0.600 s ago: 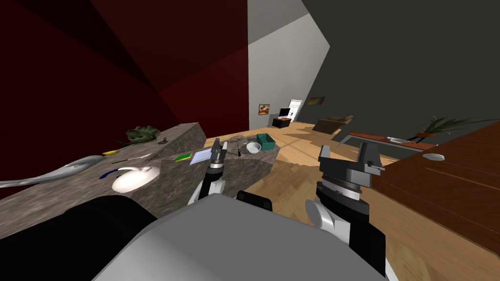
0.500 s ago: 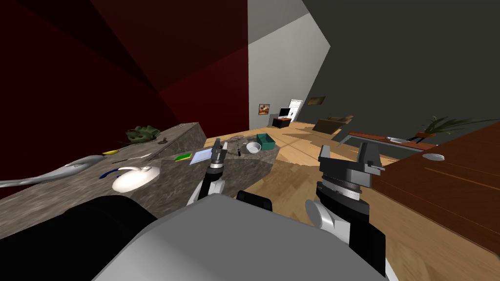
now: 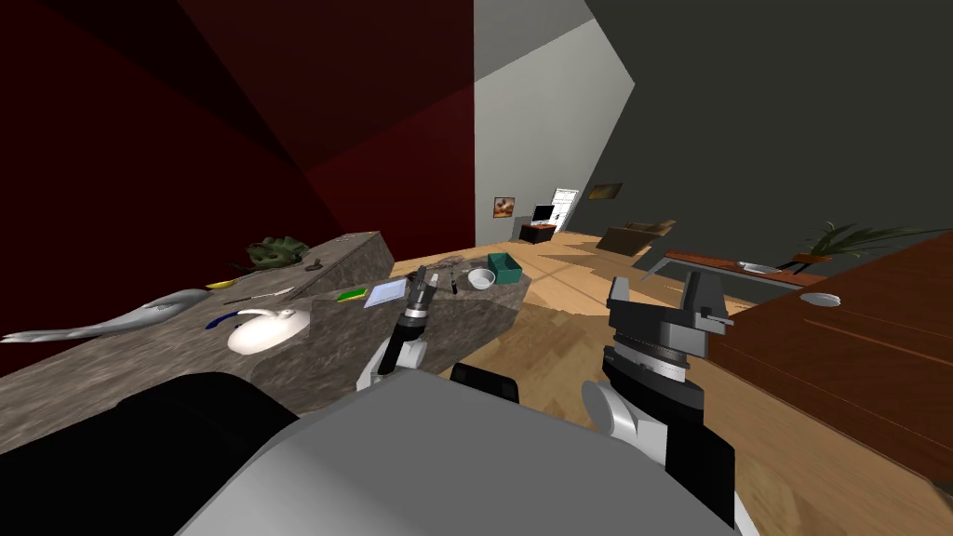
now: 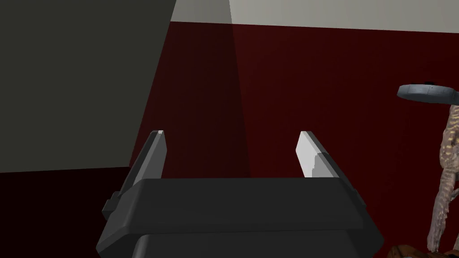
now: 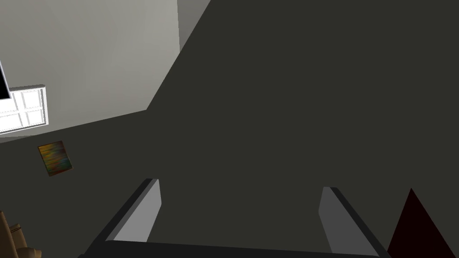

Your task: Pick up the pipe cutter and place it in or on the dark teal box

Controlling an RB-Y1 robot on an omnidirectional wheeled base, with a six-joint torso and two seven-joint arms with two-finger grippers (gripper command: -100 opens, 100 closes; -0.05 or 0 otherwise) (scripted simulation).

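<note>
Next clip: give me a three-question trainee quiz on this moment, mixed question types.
1. True or false: the left gripper is holding something.
2. What sits next to the dark teal box on the stone counter? A) white bowl B) red mug C) yellow kettle
3. Fill in: the right gripper has its fingers ___.
Key: 1 false; 2 A; 3 open.

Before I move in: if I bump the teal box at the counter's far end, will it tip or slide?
Probably slide, not tip: the teal box looks low, wide and open-topped. It sits near the grey counter at its far edge, so a push away could drop it. The white bowl beside it may get knocked.
</note>
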